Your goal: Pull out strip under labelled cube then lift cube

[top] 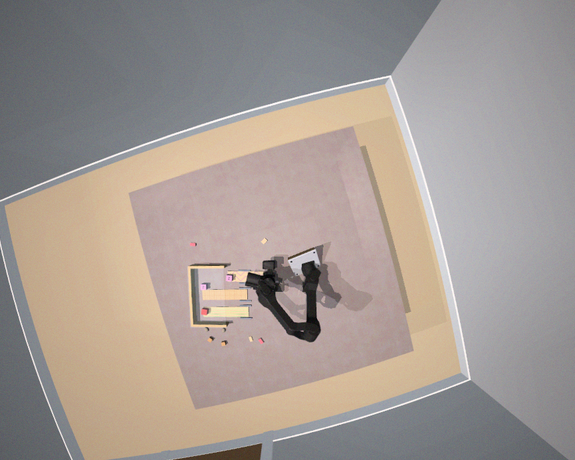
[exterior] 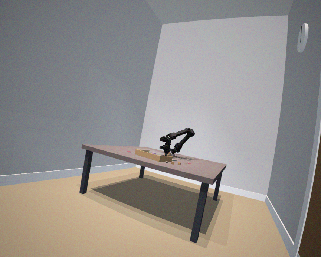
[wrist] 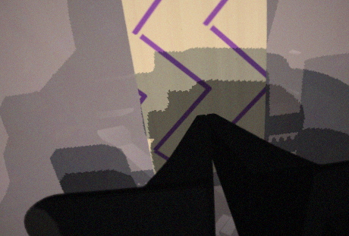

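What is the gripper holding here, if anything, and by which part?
Nothing is gripped: the gripper is shut, its tips down at the near end of the zigzag strip.
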Tool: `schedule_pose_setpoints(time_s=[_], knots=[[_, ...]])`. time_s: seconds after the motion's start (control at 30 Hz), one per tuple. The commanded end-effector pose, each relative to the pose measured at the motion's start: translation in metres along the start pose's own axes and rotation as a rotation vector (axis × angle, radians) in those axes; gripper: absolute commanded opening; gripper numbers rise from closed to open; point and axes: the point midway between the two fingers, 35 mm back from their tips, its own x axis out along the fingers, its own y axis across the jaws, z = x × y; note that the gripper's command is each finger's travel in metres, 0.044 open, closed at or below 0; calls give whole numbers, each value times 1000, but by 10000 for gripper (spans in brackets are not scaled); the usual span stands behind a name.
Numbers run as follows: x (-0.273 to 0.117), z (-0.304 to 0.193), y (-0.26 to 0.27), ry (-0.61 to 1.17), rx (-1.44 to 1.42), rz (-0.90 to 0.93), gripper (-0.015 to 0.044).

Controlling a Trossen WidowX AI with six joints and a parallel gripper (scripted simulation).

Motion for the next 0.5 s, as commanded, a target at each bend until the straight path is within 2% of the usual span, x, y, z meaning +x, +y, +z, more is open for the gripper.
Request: schedule_pose_setpoints(time_s=[0.0, 0.47], knots=[[5, -17, -2, 34, 14, -5, 0], [4, -34, -2, 35, 15, -5, 0]])
